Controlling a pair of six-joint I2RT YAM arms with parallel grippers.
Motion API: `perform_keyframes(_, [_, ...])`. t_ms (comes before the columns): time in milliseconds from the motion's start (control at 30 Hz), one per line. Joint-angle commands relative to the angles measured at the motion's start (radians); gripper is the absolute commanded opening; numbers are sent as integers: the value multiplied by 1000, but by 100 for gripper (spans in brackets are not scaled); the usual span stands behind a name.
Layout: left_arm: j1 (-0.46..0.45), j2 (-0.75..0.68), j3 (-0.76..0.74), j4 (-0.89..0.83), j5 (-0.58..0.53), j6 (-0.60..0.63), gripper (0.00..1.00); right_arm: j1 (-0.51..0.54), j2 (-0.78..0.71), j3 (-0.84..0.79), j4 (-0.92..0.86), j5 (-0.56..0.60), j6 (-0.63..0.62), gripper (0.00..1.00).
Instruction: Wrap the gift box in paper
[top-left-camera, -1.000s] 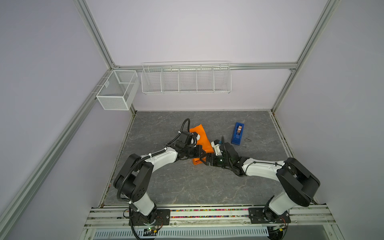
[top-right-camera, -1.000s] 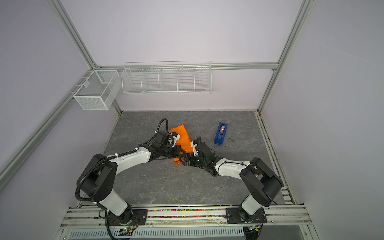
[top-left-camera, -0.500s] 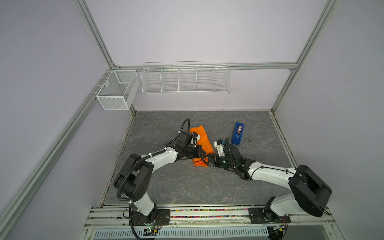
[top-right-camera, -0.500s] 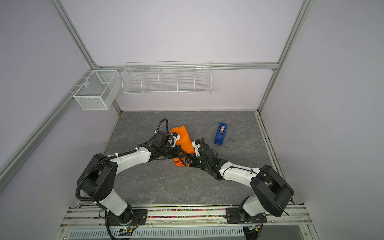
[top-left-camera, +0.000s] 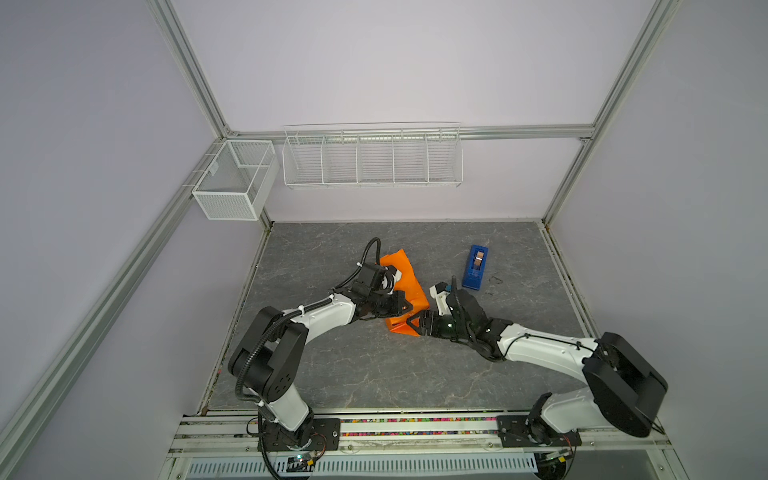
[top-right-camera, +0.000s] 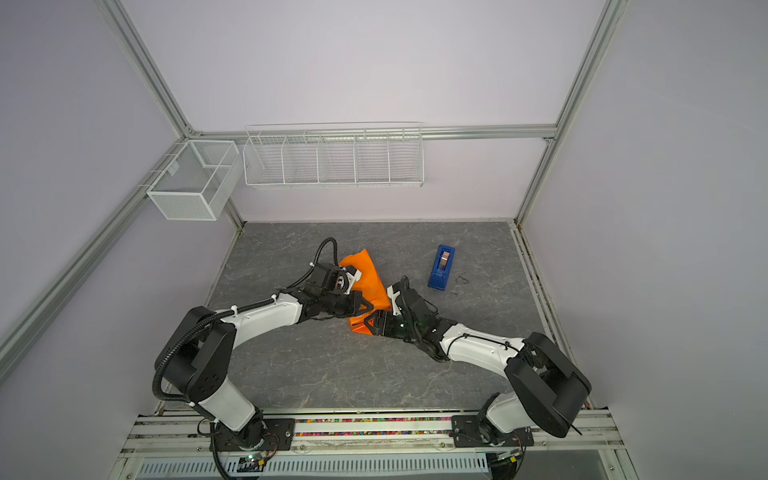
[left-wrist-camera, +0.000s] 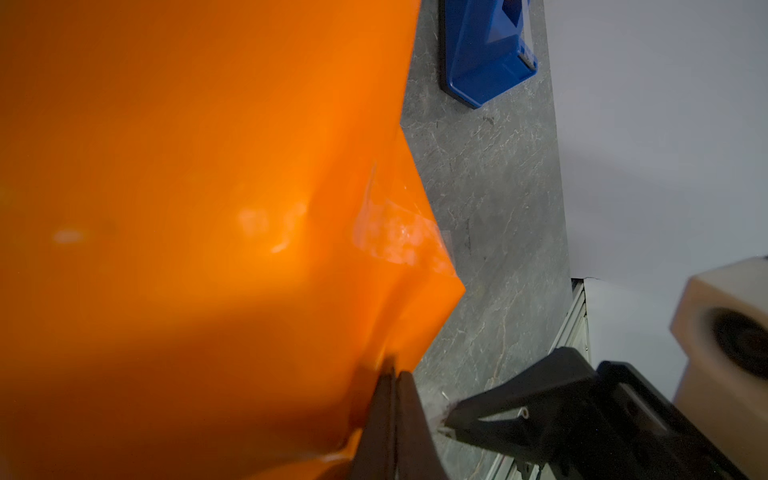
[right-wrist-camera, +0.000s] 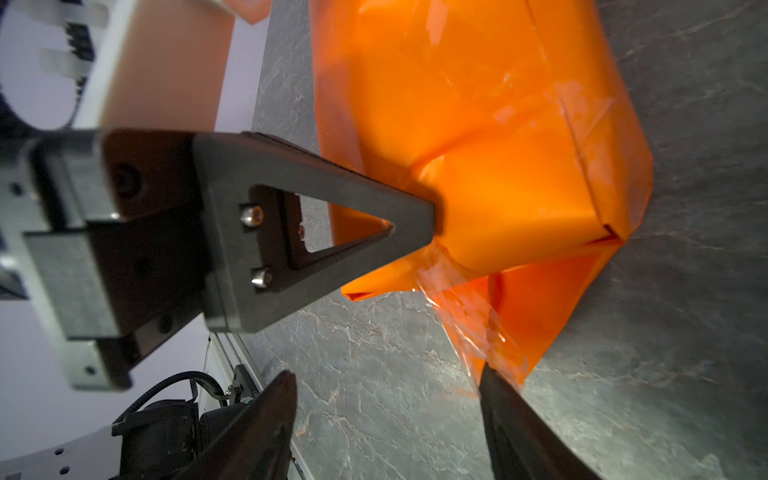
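End-flap folding is in hand. The orange paper (top-left-camera: 405, 282), hiding the gift box, lies mid-table. The closed left gripper (right-wrist-camera: 432, 216) presses it from 9 o'clock. The right gripper (right-wrist-camera: 386, 374), jaws apart at 5 o'clock, should next pinch the taped flap (right-wrist-camera: 540, 299).

The dark navy cardboard gift box is nowhere to be seen: the glossy orange wrapping paper (top-left-camera: 409, 282) covers every side that shows. In both top views the left gripper (top-left-camera: 409, 306) lies across the parcel's middle and the right gripper (top-left-camera: 411, 323) masks its near end, so the folds there are hidden. In the left wrist view the paper runs off three edges, soft with blur, and the narrow bright blue plastic tape dispenser (left-wrist-camera: 486, 54) is cut by the frame. Whether the left gripper's pressed-together jaws nip any paper, I cannot tell. The right gripper's fingers (right-wrist-camera: 511, 415) run off the picture's edge. A small dark squiggle (top-left-camera: 494, 279) on the grey table (top-left-camera: 374, 365) is too tiny to name.
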Motion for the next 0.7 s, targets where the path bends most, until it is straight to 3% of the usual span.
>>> perform_keyframes(0, [30,-19,16,-137,-130,31,7,1,30,21,-98,-22,-6,70])
perform_keyframes(300, [30,-176,88,-271,-216,161,50,-14,52,59,-121,-45,-14,64])
perform_keyframes(533, [-2,-310,7,-340,-288,151,55,-21,53,75,-133,-72,-19,62])
perform_keyframes(667, [-30,-360,-74,-305,-292,72,55,-18,63,95,-123,-107,-20,57])
